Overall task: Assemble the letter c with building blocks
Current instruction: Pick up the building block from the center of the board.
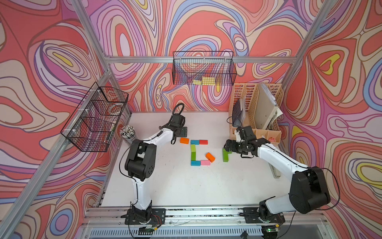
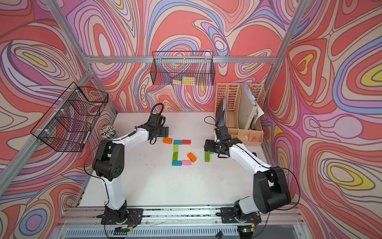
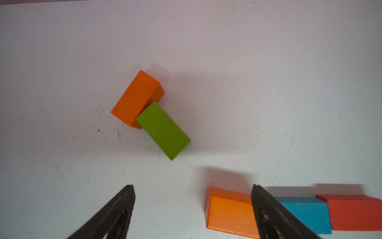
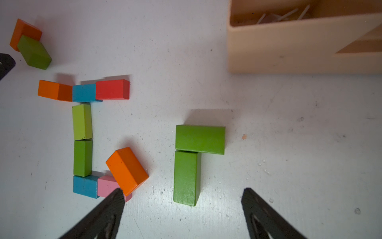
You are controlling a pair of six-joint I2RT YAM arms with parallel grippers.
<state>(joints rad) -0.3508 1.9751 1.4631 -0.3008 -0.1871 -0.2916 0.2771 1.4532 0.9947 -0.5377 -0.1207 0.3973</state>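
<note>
C: blue, red, green and pink rectangular wooden building blocks (image 1: 193, 152) laid as a part-built letter mid white bench (image 1: 175, 186) | obstruction: tilted orange block (image 4: 127, 170) propped on pink block (image 4: 106, 186) | left gripper (image 3: 192, 187): released, empty | right gripper (image 4: 183, 190): released, empty, two green blocks (image 4: 199, 139) close before it | beige slotted organiser (image 1: 252, 107) nearby

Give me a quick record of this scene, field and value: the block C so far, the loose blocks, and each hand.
C top row: blue block, red block
C spine: light green block, darker green block, end to end
C bottom row: second blue block, pink block
Loose: orange block against the top row; tilted orange block overlapping the pink block; green pair touching at a right angle; orange-and-green pair apart from the rest
Left hand: open, empty
Right hand: open, empty, over the green pair
</note>
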